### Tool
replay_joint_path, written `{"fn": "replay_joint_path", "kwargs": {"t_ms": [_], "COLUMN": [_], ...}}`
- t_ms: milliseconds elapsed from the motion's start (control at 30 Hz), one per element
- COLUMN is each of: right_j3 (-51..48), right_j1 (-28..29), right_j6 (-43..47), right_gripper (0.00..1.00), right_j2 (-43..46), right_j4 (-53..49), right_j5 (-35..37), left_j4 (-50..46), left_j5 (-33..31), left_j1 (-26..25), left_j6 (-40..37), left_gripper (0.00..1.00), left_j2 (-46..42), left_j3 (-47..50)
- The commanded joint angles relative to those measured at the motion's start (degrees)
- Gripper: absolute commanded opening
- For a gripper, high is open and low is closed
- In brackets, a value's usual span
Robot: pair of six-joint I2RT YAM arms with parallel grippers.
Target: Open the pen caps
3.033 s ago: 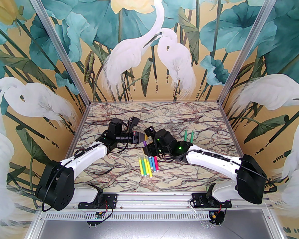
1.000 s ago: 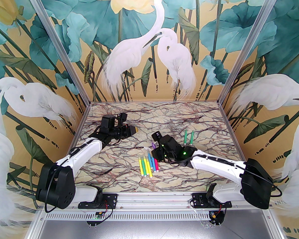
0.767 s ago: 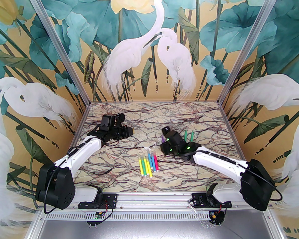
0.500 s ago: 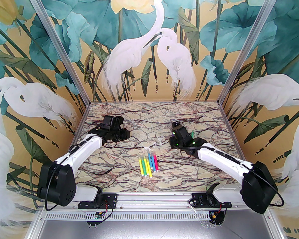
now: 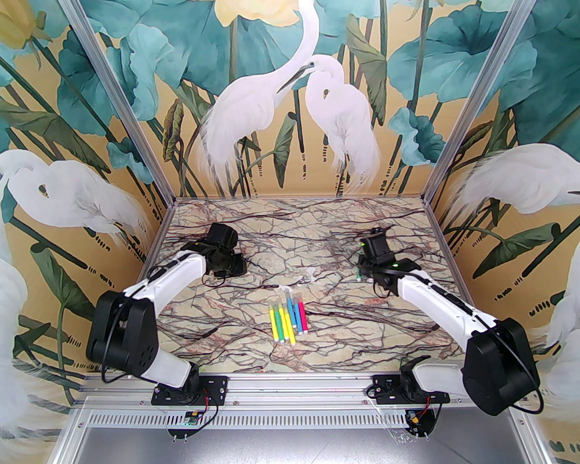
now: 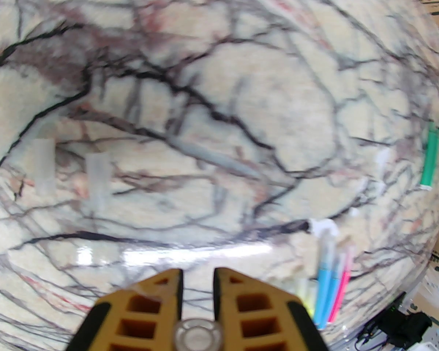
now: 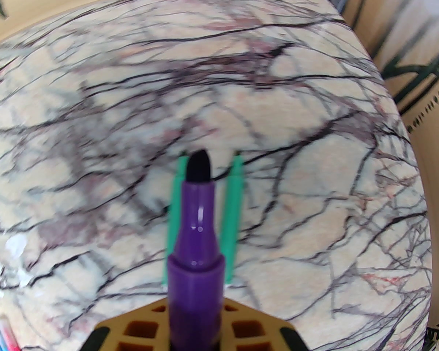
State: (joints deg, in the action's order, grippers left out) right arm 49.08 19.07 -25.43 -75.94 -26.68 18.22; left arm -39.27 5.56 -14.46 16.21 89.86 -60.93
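The arms have swung apart since a moment ago, the right gripper (image 7: 197,305) clamped on the uncapped purple pen (image 7: 195,251) above the two green pens (image 7: 230,210), the left gripper (image 6: 197,280) pinched nearly shut on what looks like its clear cap (image 6: 197,333) near two loose caps (image 6: 44,166), while the row of five pens (image 5: 287,319) seemingly waits capped.

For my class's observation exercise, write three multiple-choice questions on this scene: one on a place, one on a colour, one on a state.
1. Where do the green markers lie? A) on the table B) in a cup C) on the floor
2. The marker in the right end effector is: A) pink B) yellow C) purple
3. Its tip is: A) capped B) bare C) broken off
Answers: 1A, they lie flat on the table; 2C, its barrel is purple; 3B, the dark tip shows uncovered.
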Motion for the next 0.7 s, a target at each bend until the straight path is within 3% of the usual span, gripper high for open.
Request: {"fn": "replay_joint_path", "kwargs": {"t_ms": [0,667], "right_j3": [-1.09,4.64], "right_j1": [-2.62,-16.64], "right_j6": [1.12,-0.43], "right_gripper": [0.15,0.15], "right_j2": [0.0,-17.34], "right_j4": [1.86,2.16], "right_j5": [-0.86,-11.83], "left_j4": [-3.17,-2.22], "left_j5": [-4.72,-5.81], "left_j1": [0.22,0.22], "left_j6": [-1.47,-2.6], "left_gripper": [0.0,0.0], "left_j2": [2.59,13.38], "left_j3": [-2.59,-7.34]}}
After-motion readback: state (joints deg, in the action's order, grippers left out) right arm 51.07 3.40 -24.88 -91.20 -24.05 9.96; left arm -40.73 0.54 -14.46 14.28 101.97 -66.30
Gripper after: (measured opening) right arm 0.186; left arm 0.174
